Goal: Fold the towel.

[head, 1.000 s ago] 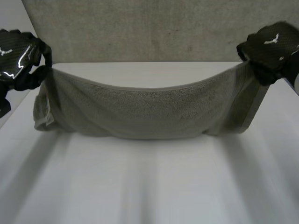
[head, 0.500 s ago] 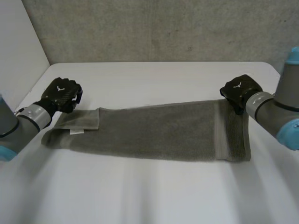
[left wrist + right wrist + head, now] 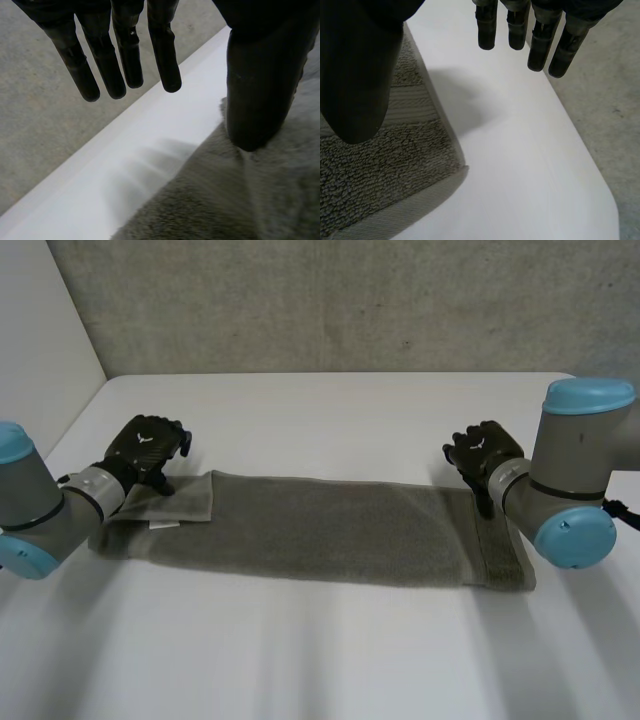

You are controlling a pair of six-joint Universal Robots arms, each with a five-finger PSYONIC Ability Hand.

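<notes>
Grey-green terry towel (image 3: 330,530) is lying flat as a long, narrow strip on the white table (image 3: 330,405), running from 9 o'clock to 3 o'clock before the robot. It is being judged as already doubled lengthwise, and a short flap with a small white label (image 3: 165,523) appears turned over at its 9 o'clock end.

The black left hand (image 3: 148,447) is being held at that end, over the corner facing 12 o'clock. Its fingers (image 3: 125,55) are being held straight and slightly spread above bare table just past the towel's edge, while its thumb (image 3: 260,85) is being rested tip-down on the pile. Nothing is being pinched.

The black right hand (image 3: 480,452) is being held at the 3 o'clock end, again over the corner facing 12 o'clock. Its fingers (image 3: 537,45) are being held straight and side by side over bare table beyond the corner. Its thumb (image 3: 360,75) is hanging over the towel's woven band (image 3: 405,107); whether it is touching cannot be told. No cloth is being gripped here either.

The towel is being judged light, soft and limp: it will sag between two grips and will hold no shape when lifted. The looped pile should be giving good friction, though a shallow pinch may be catching the top layer alone. Hold is best being taken at both corners of one short end, all layers being pinched between thumb and fingers.
</notes>
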